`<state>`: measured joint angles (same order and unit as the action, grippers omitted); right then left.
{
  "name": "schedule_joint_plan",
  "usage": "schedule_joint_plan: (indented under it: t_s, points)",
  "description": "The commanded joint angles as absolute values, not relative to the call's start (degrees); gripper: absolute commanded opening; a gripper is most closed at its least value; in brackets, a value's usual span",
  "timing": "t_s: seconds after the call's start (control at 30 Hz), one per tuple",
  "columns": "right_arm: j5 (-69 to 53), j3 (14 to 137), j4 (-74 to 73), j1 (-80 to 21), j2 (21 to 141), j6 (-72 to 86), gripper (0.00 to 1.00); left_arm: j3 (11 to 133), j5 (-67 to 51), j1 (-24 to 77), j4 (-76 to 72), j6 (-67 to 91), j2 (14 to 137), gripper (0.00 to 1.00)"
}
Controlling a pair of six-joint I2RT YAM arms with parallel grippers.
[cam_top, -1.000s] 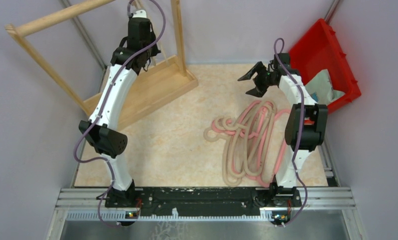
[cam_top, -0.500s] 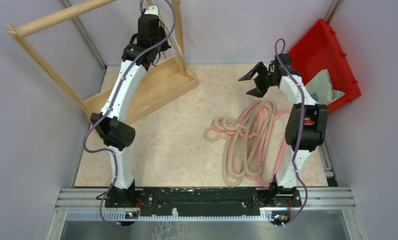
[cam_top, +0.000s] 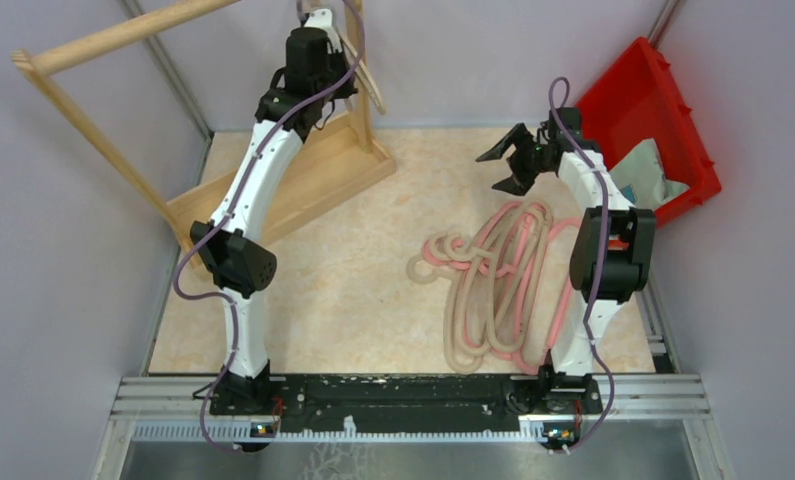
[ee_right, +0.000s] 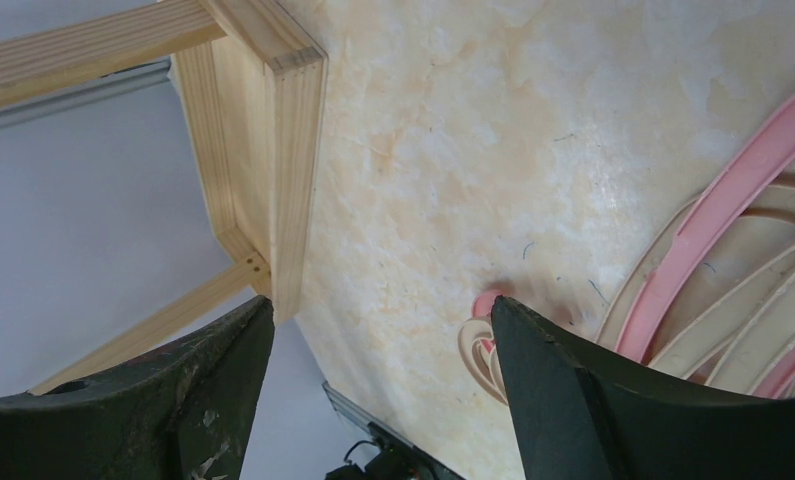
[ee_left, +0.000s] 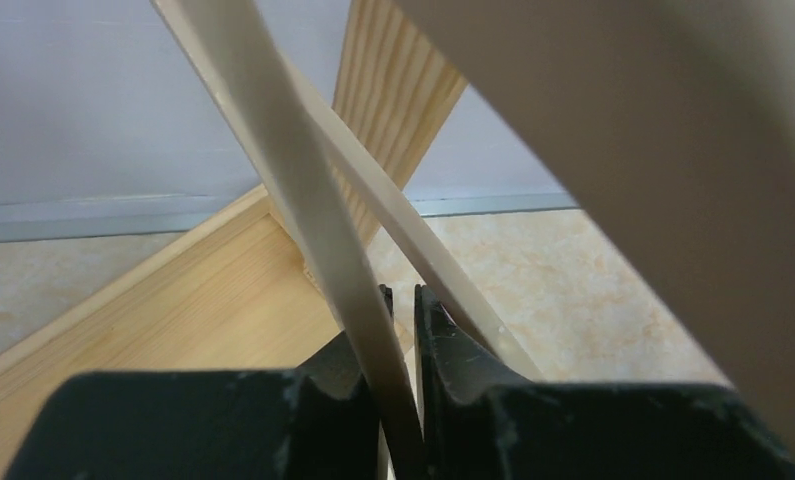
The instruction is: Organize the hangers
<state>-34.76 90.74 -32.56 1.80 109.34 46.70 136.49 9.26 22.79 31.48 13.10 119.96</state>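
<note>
A pile of beige and pink hangers (cam_top: 493, 280) lies on the table at the right. My left gripper (cam_top: 320, 30) is raised at the far side by the wooden rack's upright post. It is shut on a beige hanger (cam_top: 368, 85) that slants down beside the post. In the left wrist view the jaws (ee_left: 401, 310) pinch a thin beige bar of that hanger (ee_left: 308, 190). My right gripper (cam_top: 505, 160) is open and empty, just beyond the pile's far end. In the right wrist view its jaws (ee_right: 383, 320) stand wide apart, with pink (ee_right: 713, 200) and beige (ee_right: 763, 310) hangers at the right.
The light wooden rack (cam_top: 283, 185) stands at the far left, with its top pole (cam_top: 123, 35) reaching left. It also shows in the right wrist view (ee_right: 273, 150). A red bin (cam_top: 653, 100) holding a pale bag (cam_top: 643, 175) sits at the far right.
My left arm has swung right along the rack with the beige hanger in its grip. The right arm and the pile have not moved.
</note>
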Motion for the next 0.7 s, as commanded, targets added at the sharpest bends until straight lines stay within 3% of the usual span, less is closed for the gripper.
schedule_joint_plan:
  t_s: [0.0, 0.2, 0.4, 0.57, 0.6, 0.63, 0.67]
  points:
    - [-35.25, 90.88, -31.2, 2.35, 106.16, 46.87, 0.81, 135.54, -0.09, 26.09, 38.79, 9.94, 122.68, 0.21]
    - [-35.15, 90.64, -31.12, 2.35, 105.91, 46.67, 0.82, 134.44, 0.26, 26.06, 37.76, 9.41, 119.41, 0.41]
    - [-35.2, 90.53, -31.0, 2.36, 105.73, 46.42, 0.82, 132.12, 1.08, 26.08, 36.3, 9.41, 116.14, 0.48]
    - [-35.11, 89.86, -30.94, 2.38, 105.51, 46.32, 0.82, 128.7, 2.73, 26.03, 33.43, 9.09, 113.21, 0.44]
    - [-35.15, 89.71, -30.94, 2.33, 105.46, 46.32, 0.82, 128.54, 3.33, 26.03, 33.26, 9.01, 112.94, 0.4]
    - [-35.16, 89.55, -30.94, 2.39, 105.31, 46.31, 0.82, 128.5, 3.85, 26.03, 33.18, 8.85, 112.84, 0.29]
    - [-35.12, 89.37, -30.87, 2.38, 105.15, 46.32, 0.82, 128.5, 4.46, 26.08, 33.01, 8.77, 112.69, 0.11]
